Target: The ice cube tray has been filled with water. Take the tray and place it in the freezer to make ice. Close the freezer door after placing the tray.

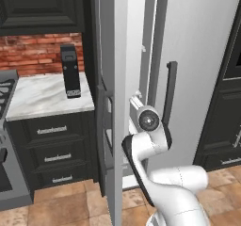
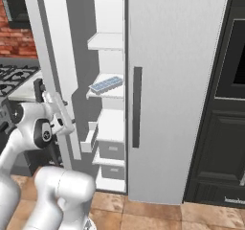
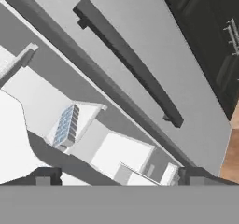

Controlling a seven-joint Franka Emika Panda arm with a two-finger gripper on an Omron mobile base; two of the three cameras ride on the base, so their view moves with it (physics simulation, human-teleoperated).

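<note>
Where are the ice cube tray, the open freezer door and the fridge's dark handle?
ice cube tray [image 2: 105, 85]: right base view, middle of its blue cells.
freezer door [image 2: 51, 56]: right base view, its inner face.
dark handle [image 2: 137, 107]: right base view, mid-bar.

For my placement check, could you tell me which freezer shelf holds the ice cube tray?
The second visible shelf from the top holds the ice cube tray; the shelf above is bare.
</note>
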